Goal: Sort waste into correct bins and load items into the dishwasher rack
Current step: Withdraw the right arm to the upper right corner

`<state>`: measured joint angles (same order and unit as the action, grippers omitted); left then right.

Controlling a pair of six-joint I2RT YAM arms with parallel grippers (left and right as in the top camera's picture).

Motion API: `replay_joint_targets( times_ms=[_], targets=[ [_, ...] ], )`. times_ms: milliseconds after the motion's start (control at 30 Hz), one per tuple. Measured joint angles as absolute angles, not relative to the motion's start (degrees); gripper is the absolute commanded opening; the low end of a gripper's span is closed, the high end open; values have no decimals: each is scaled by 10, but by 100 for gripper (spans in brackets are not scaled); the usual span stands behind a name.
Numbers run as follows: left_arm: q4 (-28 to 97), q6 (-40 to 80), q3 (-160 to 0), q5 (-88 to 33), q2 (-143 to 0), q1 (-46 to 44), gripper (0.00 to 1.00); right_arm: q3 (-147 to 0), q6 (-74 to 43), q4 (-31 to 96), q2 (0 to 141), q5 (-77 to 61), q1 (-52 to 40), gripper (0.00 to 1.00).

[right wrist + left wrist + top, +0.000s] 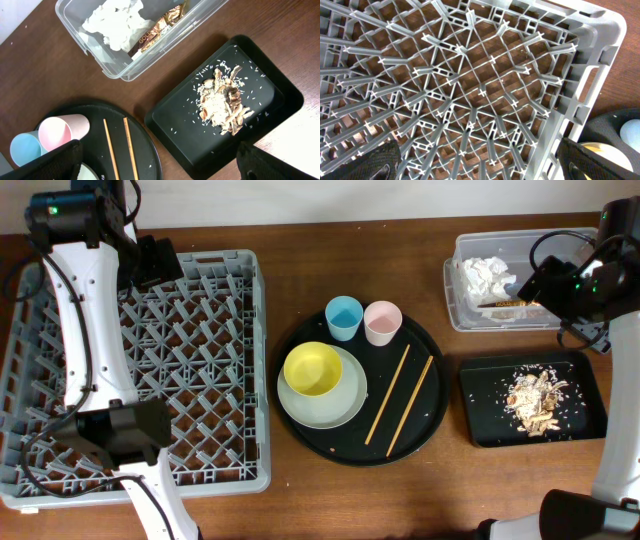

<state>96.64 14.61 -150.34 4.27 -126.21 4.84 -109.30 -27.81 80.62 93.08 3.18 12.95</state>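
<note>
The grey dishwasher rack holds nothing. My left gripper hangs open over its far side. On the round black tray, a yellow bowl sits on the pale plate, beside a blue cup, a pink cup and two chopsticks. The clear tub holds a white napkin and a gold wrapper. Food scraps lie in the shallow black tray. My right gripper is open above the tub, holding nothing.
The round black tray lies between the rack and the two bins. Strips of bare wooden table run between tray, tub and black tray. The left arm stretches over the rack's left side.
</note>
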Motion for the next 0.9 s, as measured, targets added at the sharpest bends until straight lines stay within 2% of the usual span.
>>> replay_joint_targets(
  times_ms=[233, 400, 500, 600, 733, 900],
  targets=[
    [933, 153, -1503, 37, -1262, 48, 99, -1093, -278, 806, 931, 32, 130, 99],
    [966, 177, -1503, -111, -1262, 49, 99, -1093, -278, 806, 931, 32, 130, 99],
    [966, 155, -1503, -214, -1262, 40, 99, -1093, -278, 806, 931, 32, 130, 99],
    [966, 110, -1495, -255, -1262, 14, 99, -1093, -278, 806, 931, 32, 130, 99],
    [966, 63, -1449, -262, -1262, -39, 99, -1093, -278, 806, 931, 32, 130, 99],
    [966, 44, -1331, -209, -1262, -107, 99, -1093, -278, 807, 931, 32, 130, 99]
  ],
)
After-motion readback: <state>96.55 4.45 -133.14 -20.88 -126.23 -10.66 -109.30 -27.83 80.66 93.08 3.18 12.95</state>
